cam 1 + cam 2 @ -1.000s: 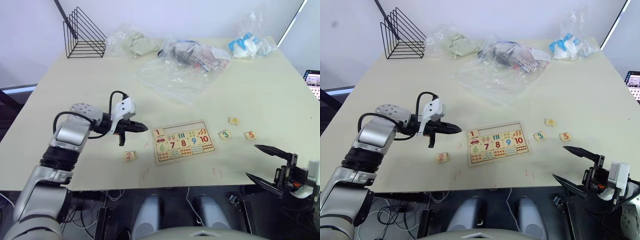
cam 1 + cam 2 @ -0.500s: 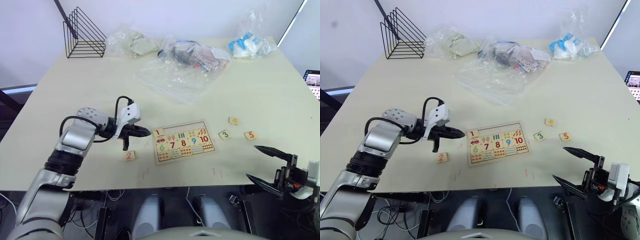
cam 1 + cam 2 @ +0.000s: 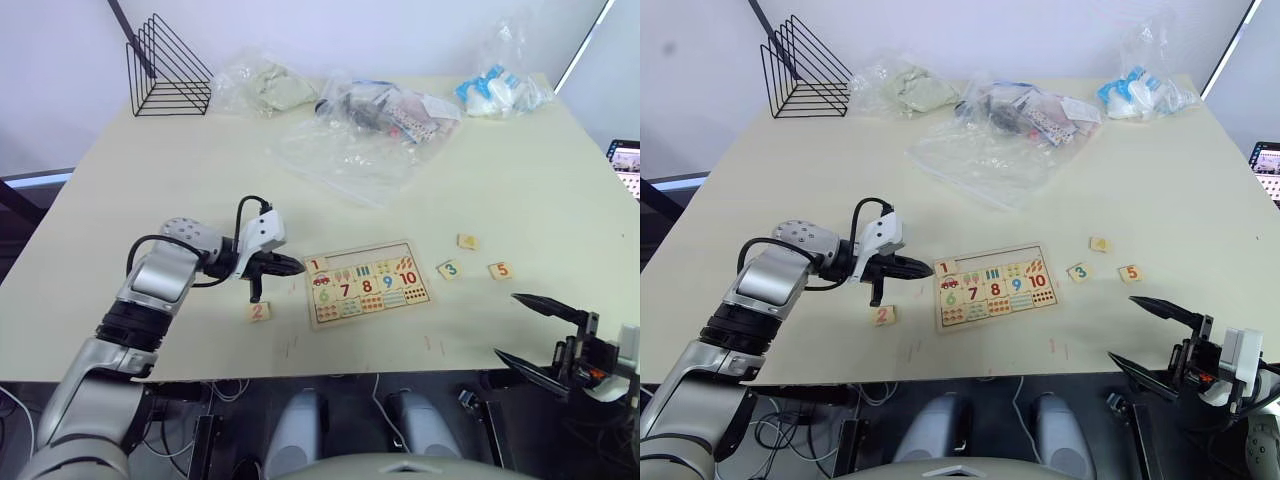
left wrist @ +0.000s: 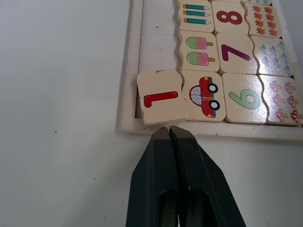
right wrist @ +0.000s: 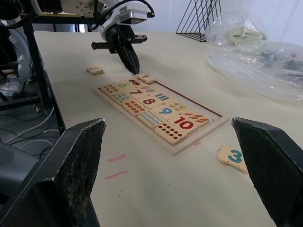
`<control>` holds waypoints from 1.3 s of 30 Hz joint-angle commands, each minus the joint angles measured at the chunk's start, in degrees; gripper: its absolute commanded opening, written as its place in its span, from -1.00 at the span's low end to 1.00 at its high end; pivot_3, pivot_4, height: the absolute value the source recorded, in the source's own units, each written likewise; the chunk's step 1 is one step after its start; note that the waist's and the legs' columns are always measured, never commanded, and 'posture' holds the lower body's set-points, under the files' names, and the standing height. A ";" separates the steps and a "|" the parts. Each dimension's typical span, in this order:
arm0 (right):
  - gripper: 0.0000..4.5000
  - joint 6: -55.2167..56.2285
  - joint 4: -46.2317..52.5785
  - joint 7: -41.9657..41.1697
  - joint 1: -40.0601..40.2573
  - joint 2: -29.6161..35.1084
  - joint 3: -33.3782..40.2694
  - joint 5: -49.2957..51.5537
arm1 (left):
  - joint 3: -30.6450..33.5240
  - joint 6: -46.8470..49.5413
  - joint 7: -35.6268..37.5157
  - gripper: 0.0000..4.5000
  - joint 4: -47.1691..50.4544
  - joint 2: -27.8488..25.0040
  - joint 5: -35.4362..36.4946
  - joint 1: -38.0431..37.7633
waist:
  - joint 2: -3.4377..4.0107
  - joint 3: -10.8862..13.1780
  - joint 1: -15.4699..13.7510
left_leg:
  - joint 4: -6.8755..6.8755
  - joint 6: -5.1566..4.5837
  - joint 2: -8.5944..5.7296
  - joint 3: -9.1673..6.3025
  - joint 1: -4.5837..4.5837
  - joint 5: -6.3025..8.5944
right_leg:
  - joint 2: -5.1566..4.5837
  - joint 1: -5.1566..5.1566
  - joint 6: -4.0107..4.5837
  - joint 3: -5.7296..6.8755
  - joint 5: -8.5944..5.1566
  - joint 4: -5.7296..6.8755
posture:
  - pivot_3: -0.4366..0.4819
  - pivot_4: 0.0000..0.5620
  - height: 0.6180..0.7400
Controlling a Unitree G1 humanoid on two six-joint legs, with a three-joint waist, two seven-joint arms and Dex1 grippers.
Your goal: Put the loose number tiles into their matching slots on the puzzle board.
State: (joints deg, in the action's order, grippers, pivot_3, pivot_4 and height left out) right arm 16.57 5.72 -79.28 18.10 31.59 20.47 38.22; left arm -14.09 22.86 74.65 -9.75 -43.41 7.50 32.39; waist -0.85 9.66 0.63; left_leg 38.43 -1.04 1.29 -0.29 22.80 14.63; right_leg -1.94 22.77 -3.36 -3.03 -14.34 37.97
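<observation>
Left of frame centre, the clenched left gripper (image 4: 169, 128) touches the 1 tile (image 4: 161, 96) at the puzzle board (image 3: 366, 283) corner; right gripper (image 3: 535, 329) spread wide.

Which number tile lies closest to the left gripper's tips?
The red 1 tile, at the puzzle board's corner, just ahead of the left gripper; tiles 2-5 lie off the board.
</observation>
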 commanded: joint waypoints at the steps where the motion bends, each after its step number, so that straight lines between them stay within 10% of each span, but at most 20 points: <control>1: 1.00 0.94 0.80 0.16 0.14 0.54 1.35 0.40 | 0.29 -1.27 -0.17 -0.97 0.05 0.09 -0.33 0.87 | 0.00 0.00 -0.01 | 0.00 0.00 0.00 0.00 0.00 0.00 | 0.00 0.00 0.00 0.00 0.00 0.00 | -0.05 -0.47 1.00; 39: 1.00 0.60 0.84 0.07 -0.02 0.87 1.15 0.40 | 0.77 -1.98 0.24 -0.97 -1.34 0.58 -0.32 1.84 | 0.00 0.00 -0.01 | 0.00 0.00 0.00 0.00 0.00 0.00 | 0.00 0.00 0.00 0.00 0.00 0.00 | -0.05 -0.47 1.00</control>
State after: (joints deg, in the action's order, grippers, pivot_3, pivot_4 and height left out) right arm 16.57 5.73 -79.27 18.07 31.67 20.48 38.22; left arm -14.06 21.68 74.76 -11.97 -42.81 6.89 33.42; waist -0.85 9.66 0.63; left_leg 38.43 -1.04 1.29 -0.28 22.80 14.63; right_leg -1.94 22.77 -3.36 -3.04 -14.34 37.97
